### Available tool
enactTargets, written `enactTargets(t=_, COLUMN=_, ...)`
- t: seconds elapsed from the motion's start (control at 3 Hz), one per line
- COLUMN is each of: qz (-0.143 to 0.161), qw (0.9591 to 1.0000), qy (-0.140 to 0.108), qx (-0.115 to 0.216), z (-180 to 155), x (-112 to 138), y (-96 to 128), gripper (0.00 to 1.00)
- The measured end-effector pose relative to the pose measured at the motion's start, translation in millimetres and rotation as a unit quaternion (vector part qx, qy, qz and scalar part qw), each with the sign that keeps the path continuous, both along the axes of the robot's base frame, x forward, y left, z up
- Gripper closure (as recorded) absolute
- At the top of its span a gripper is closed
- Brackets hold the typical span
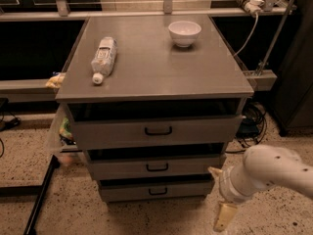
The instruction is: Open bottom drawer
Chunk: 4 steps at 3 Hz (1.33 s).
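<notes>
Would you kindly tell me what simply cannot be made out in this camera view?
Camera view only:
- The pincer, low and right of the bottom drawer: how far in front of the drawer it hangs, one view cannot settle.
- The arm: cut off by the right edge.
- Inside of the bottom drawer: hidden in the dark gap above its front.
- Label on the bottle: too small to read.
</notes>
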<state>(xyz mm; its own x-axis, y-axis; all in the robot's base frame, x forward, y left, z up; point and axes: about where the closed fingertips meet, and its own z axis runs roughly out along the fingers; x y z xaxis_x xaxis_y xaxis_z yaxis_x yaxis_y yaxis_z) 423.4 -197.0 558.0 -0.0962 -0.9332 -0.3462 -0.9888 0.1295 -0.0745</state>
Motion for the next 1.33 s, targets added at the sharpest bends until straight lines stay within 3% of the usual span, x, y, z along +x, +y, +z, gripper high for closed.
enactTargets(t=0.33, qz=0.023, qw=0.9996, qy=-0.013, qx=0.010, z=-76, x=24, y=-8, gripper=0.00)
enactTargets(t=0.67, qz=0.026, qw=0.9991, qy=-0.001, qx=0.032, z=-142, x=46, y=-15, gripper=0.00)
enactTargets(t=1.0, qz=0.023, qw=0.9982, qy=0.025, qx=0.050, z=-177, x=34, y=-6, gripper=0.00)
enactTargets(t=1.33, qz=0.023, qw=0.9982, qy=0.025, qx=0.050, z=-177, x=34, y=-6, gripper=0.00)
